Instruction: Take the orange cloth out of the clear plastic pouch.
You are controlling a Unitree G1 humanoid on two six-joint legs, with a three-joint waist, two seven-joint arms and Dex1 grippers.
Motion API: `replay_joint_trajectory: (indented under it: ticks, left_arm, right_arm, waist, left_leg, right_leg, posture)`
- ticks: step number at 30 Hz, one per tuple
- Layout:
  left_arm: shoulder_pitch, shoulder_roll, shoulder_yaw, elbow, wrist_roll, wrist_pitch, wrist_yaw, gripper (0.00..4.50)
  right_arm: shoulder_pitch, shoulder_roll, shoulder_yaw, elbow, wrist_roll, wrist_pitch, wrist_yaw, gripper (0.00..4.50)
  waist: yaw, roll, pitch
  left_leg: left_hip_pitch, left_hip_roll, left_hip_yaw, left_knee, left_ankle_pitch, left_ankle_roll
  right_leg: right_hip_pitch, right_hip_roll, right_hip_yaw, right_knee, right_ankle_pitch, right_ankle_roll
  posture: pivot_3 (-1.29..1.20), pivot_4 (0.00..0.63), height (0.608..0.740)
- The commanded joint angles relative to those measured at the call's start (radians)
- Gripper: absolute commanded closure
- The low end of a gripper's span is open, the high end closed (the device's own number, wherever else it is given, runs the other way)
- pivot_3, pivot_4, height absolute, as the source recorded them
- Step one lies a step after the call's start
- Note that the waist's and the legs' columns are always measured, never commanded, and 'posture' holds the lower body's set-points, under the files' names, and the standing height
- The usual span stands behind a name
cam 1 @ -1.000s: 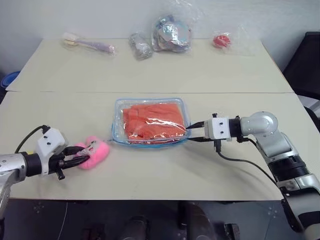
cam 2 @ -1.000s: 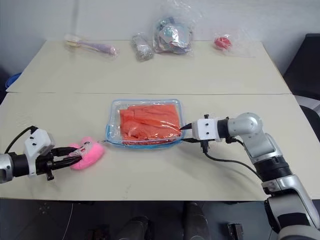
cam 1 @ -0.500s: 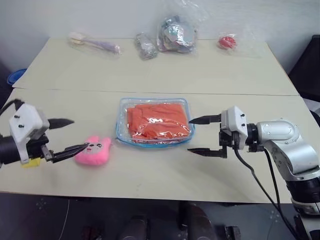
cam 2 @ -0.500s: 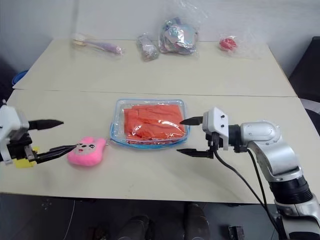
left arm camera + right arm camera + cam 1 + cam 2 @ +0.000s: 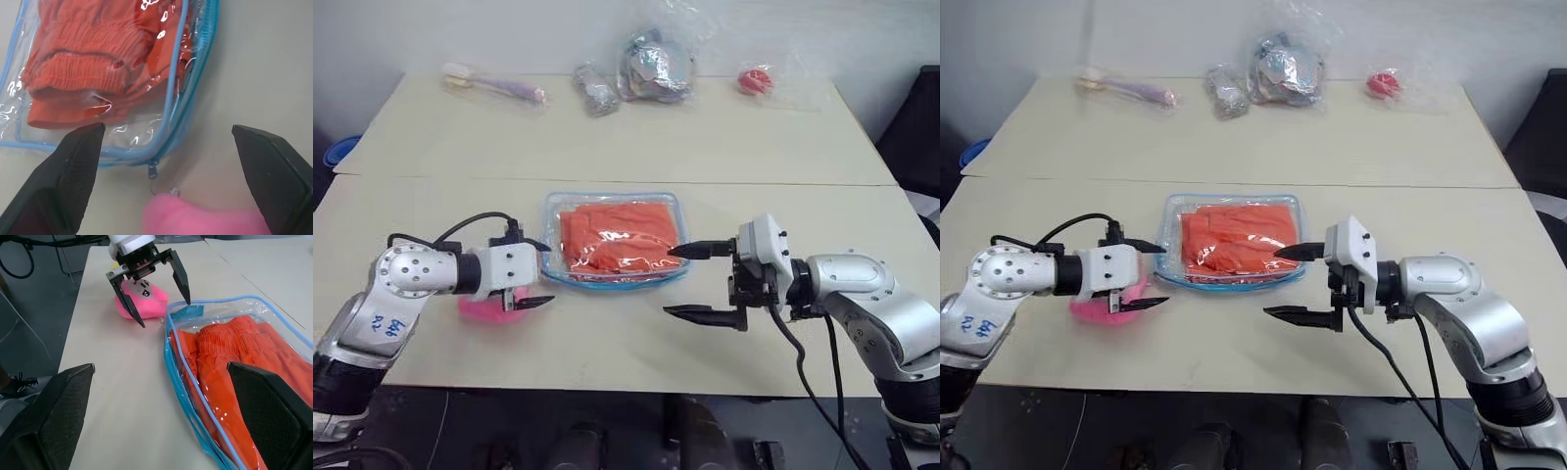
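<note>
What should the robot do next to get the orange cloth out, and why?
Probably close the left gripper on the zip pull at the pouch's near corner. The cloth lies inside the partly unzipped pouch, both grippers are open and hold nothing, and the right gripper waits at the pouch's other side.

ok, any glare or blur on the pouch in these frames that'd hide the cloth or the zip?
Left wrist view: small white glare spots on the clear plastic pouch, orange cloth and blue zip edge readable; the pink toy is soft, out of focus. Right wrist view: faint sheen on the plastic, cloth clear. Left eye view: a few highlights on the pouch top, nothing hidden.
</note>
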Motion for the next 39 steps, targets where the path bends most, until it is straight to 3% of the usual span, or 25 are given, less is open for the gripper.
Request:
replay_joint_trajectory:
  ticks: [1, 5, 8, 20, 24, 29, 32, 39]
  left_arm:
    - [-0.021, -0.014, 0.002, 0.020, 0.026, -0.038, 0.007, 0.07]
    - [-0.026, -0.033, 0.011, 0.040, 0.027, -0.050, 0.006, 0.07]
    - [-0.030, -0.054, 0.027, 0.036, -0.002, -0.022, 0.002, 0.68]
    - [-0.040, -0.082, 0.023, 0.036, 0.011, -0.023, 0.011, 4.47]
    - [-0.040, -0.108, 0.038, -0.005, -0.039, 0.045, 0.001, 4.47]
    - [-0.100, -0.206, 0.128, -0.077, -0.209, 0.269, 0.058, 4.47]
    - [-0.123, -0.244, 0.146, -0.106, -0.261, 0.354, 0.091, 4.50]
    - [-0.123, -0.272, 0.125, -0.147, -0.271, 0.406, 0.132, 4.50]
  right_arm:
    - [0.012, 0.002, -0.021, -0.046, 0.020, -0.005, -0.011, 0.00]
    - [0.016, 0.005, -0.012, -0.043, 0.012, -0.012, -0.016, 0.00]
    - [0.012, 0.008, -0.003, -0.036, 0.003, -0.018, -0.017, 0.00]
    - [0.002, 0.004, 0.013, -0.010, -0.023, -0.041, 0.005, 0.00]
    - [0.014, 0.000, 0.016, -0.010, -0.040, -0.055, 0.009, 0.00]
    - [0.037, 0.012, 0.041, -0.003, -0.106, -0.091, -0.021, 0.00]
    - [0.041, 0.034, 0.066, 0.013, -0.152, -0.116, -0.049, 0.59]
    - [0.000, 0.127, 0.155, 0.096, -0.325, -0.205, -0.156, 3.07]
  waist:
    - [0.000, 0.000, 0.000]
    - [0.000, 0.000, 0.000]
    - [0.000, 0.000, 0.000]
    - [0.001, 0.000, 0.000]
    - [0.001, 0.000, 0.000]
    - [0.006, -0.001, 0.000]
    - [0.002, -0.001, -0.001]
    - [-0.003, -0.001, -0.001]
  left_leg:
    - [0.000, 0.000, 0.000, 0.000, 0.000, 0.000]
    - [0.000, 0.000, 0.000, 0.000, 0.000, 0.000]
    - [0.000, 0.000, 0.000, 0.001, 0.000, 0.000]
    - [0.000, 0.000, 0.000, 0.001, 0.000, 0.000]
    - [0.000, 0.000, 0.000, 0.001, 0.000, 0.000]
    - [-0.001, 0.000, -0.001, 0.003, 0.000, 0.000]
    - [-0.001, -0.001, -0.001, 0.004, 0.000, 0.000]
    - [0.000, 0.000, -0.003, 0.003, 0.000, 0.000]
  right_leg:
    - [0.000, 0.000, 0.000, 0.000, 0.000, 0.000]
    - [0.000, 0.000, 0.000, 0.000, 0.000, 0.000]
    - [0.000, 0.000, 0.000, 0.000, 0.000, 0.000]
    - [0.000, 0.000, 0.000, 0.000, 0.000, 0.000]
    - [0.000, 0.000, 0.000, 0.000, 0.000, 0.000]
    - [0.001, -0.001, 0.000, 0.001, 0.000, 0.000]
    - [0.001, -0.001, 0.000, 0.002, 0.000, 0.001]
    - [0.001, 0.000, 0.001, 0.002, 0.000, 0.001]
  posture:
    - [0.00, 0.150, 0.740]
    - [0.00, 0.150, 0.740]
    - [0.00, 0.150, 0.740]
    - [0.00, 0.150, 0.740]
    - [0.00, 0.150, 0.740]
    - [0.00, 0.150, 0.740]
    - [0.00, 0.150, 0.740]
    - [0.00, 0.150, 0.740]
